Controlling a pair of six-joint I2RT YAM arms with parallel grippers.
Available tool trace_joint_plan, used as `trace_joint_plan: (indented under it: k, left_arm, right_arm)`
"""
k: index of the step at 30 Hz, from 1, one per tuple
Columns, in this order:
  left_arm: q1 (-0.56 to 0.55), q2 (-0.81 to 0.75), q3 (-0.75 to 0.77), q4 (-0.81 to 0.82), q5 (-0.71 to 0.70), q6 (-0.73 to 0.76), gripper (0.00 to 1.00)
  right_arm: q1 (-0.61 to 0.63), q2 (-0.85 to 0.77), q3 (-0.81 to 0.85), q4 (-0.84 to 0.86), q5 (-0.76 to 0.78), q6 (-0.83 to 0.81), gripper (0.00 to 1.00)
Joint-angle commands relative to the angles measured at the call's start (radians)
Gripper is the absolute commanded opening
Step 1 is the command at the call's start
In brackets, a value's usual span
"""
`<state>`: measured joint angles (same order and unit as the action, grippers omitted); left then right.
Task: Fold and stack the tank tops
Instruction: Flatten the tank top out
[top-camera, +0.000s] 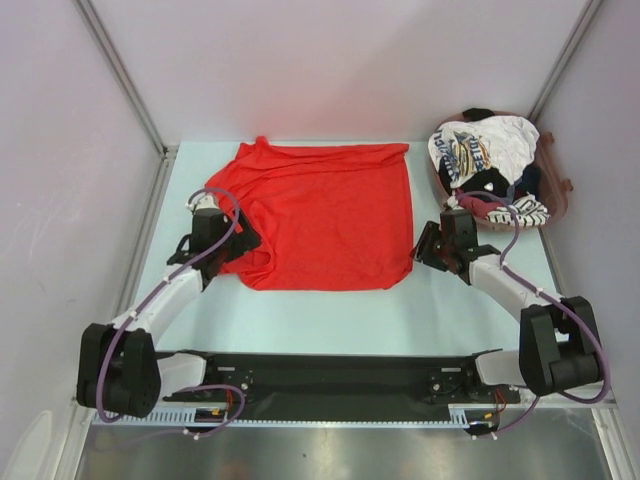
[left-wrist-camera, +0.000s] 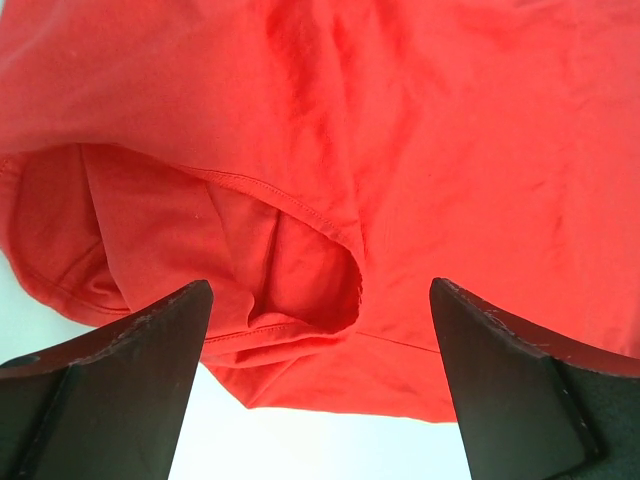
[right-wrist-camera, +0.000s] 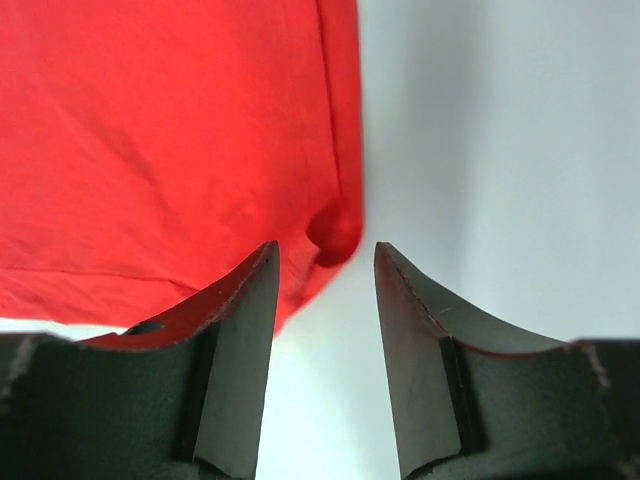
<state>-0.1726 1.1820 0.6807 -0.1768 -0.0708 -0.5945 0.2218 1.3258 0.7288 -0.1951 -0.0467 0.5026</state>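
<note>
Pale table (top-camera: 330, 320), white walls round it. Red top (top-camera: 325, 215) lies spread mid-table, mostly flat, light creases, plain bright red. Its left edge is uneven with a curved cut-out at the near-left corner; its right edge runs straight. Other tops (top-camera: 485, 165) are heaped in the far right corner: white with blue-yellow print on top, striped and dark pieces under it. They sit in a brownish holder (top-camera: 558, 195), kind unclear.

Left gripper (top-camera: 240, 245) (left-wrist-camera: 320, 300) is at the near-left edge of the red top. Fingers (left-wrist-camera: 150, 340) are wide apart, holding nothing. Between them shows a stitched curved hem with loose folds beneath. Whether the tips touch the cloth, cannot tell.

Right gripper (top-camera: 428, 245) (right-wrist-camera: 325, 260) is at the near-right corner of the red top. Fingers (right-wrist-camera: 240, 330) are parted by a narrow gap, not clamped. The rounded cloth corner sits just beyond the gap, toward the left finger; contact unclear.
</note>
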Motion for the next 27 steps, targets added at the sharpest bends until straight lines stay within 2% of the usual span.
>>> trace_joint_plan:
  k: [1, 6, 10, 16, 19, 27]
  left_arm:
    - [-0.005, 0.018, 0.006, 0.066, 0.013, -0.005, 0.96]
    - [-0.001, 0.054, 0.01, 0.094, 0.003, -0.004, 0.96]
    - [0.004, 0.103, 0.019, 0.115, 0.017, -0.01, 0.96]
    - [0.007, 0.114, 0.026, 0.119, 0.017, -0.002, 0.95]
    - [0.007, 0.111, 0.026, 0.119, 0.011, 0.002, 0.95]
    - [0.007, 0.107, 0.025, 0.119, 0.012, 0.004, 0.95]
  right_arm:
    - [0.027, 0.009, -0.042, 0.051, -0.012, 0.028, 0.48]
    - [0.044, 0.058, -0.04, 0.089, -0.004, 0.027, 0.43]
    - [0.045, 0.11, -0.031, 0.134, -0.039, 0.019, 0.47]
    - [0.045, 0.177, -0.017, 0.167, -0.08, 0.042, 0.46]
    - [0.056, 0.185, -0.022, 0.186, -0.097, 0.042, 0.43]
    - [0.08, 0.165, -0.005, 0.209, -0.097, 0.016, 0.43]
